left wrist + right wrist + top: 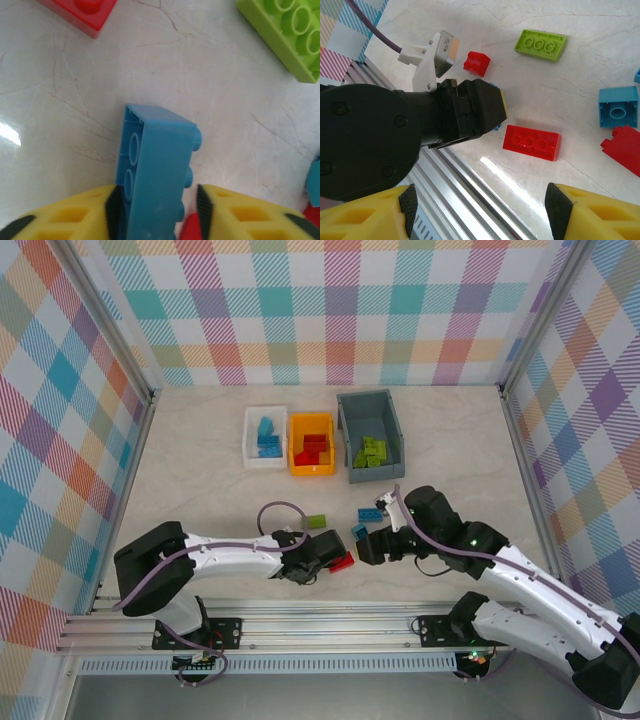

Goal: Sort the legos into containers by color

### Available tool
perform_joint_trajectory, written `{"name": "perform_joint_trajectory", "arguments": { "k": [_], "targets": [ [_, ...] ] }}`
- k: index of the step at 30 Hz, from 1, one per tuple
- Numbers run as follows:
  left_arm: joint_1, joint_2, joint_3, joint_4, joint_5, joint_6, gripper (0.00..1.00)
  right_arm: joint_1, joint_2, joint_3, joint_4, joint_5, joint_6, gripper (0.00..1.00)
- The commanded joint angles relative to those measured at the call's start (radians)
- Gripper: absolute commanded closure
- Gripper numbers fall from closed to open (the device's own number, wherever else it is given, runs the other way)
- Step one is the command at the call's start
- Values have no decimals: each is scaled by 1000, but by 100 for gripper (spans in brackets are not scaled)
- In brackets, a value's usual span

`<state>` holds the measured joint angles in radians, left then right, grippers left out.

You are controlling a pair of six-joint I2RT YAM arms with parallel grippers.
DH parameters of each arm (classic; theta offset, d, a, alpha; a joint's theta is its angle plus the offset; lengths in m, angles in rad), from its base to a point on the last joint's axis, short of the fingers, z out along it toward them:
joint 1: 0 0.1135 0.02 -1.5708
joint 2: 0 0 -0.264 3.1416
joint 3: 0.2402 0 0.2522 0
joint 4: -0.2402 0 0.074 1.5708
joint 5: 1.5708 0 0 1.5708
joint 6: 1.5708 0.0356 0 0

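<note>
Left jaws are closing on blue brick (159, 170), studs to one pad, hollow underside to the other, at near counter (235, 90). Likely light, stiff, slick; flat side walls would hold surer. Right jaws spread, empty, over red brick (531, 142)

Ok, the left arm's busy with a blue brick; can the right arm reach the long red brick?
Probably yes: the right claw hangs open near the long red brick, which lies flat with bare table around it. The left claw, on the blue brick, is close and may crowd it.
</note>
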<state>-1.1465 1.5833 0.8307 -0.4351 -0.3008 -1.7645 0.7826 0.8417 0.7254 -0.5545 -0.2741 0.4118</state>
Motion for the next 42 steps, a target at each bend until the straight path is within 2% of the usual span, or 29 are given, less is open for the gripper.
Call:
{"name": "perform_joint_trajectory", "arguments": {
  "k": [1, 5, 8, 9, 11, 15, 20, 23, 27, 32, 36, 42],
  "targets": [
    [14, 20, 1, -24, -24, 10, 64, 10, -3, -9, 42, -11, 19, 30],
    [18, 2, 13, -48, -42, 35, 80, 12, 10, -11, 56, -17, 23, 31],
    [23, -67, 92, -156, -131, 129, 83, 26, 20, -7, 92, -33, 14, 34],
    [45, -89, 127, -185, -144, 209, 83, 36, 24, -4, 112, -29, 11, 34],
    [132, -114, 178, -196, -86, 371, 84, 58, 37, 3, 154, -11, -1, 34],
    [395, -95, 302, -219, 97, 708, 84, 140, 88, 28, 318, 75, -52, 35],
    [637, 45, 547, -300, 172, 1074, 84, 204, 219, 56, 533, 244, -86, 34],
    [721, 184, 707, -335, 179, 1238, 87, 204, 303, 77, 633, 329, -81, 33],
    [793, 359, 887, -385, 166, 1337, 87, 204, 412, 166, 637, 369, -87, 33],
    [834, 512, 1038, -369, 204, 1430, 86, 204, 467, 204, 645, 355, -69, 33],
    [863, 586, 1111, -337, 236, 1500, 84, 205, 477, 203, 637, 350, -56, 32],
    [896, 646, 1172, -322, 317, 1593, 74, 204, 493, 207, 656, 374, -51, 30]
  ]
}}
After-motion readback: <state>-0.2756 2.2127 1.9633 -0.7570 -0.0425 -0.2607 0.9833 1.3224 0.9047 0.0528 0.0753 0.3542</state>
